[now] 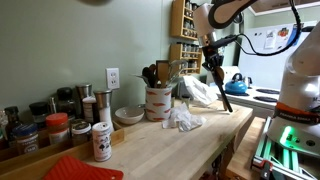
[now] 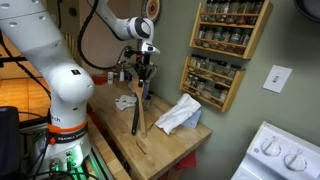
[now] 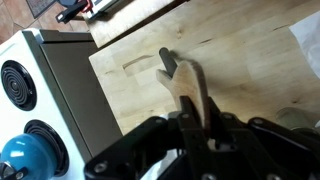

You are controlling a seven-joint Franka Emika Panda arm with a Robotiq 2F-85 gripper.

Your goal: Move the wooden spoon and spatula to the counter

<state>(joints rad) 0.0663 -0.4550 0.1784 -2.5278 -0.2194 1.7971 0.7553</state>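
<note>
The gripper [image 1: 212, 52] hangs above the counter [image 1: 190, 140], near the end that borders the white stove [image 3: 20, 90]. Its fingers are closed narrowly on two utensils at once: the wooden spoon [image 3: 190, 88] and the spatula [image 3: 165, 60]. Both are gripped at their upper ends.

In the wrist view the pair points down at the bare wood. The spatula's dark handle end is lowest, close to the counter's stove-side edge. In both exterior views the utensils slope steeply from the gripper, with their tips just at the surface. Whether they touch it cannot be told.

Farther along the counter, by the wall edge, stands a cream crock [image 1: 158, 100] of other utensils. A crumpled white cloth [image 1: 183, 118] lies beside it. A blue kettle [image 1: 236, 82] sits on the stove.
</note>
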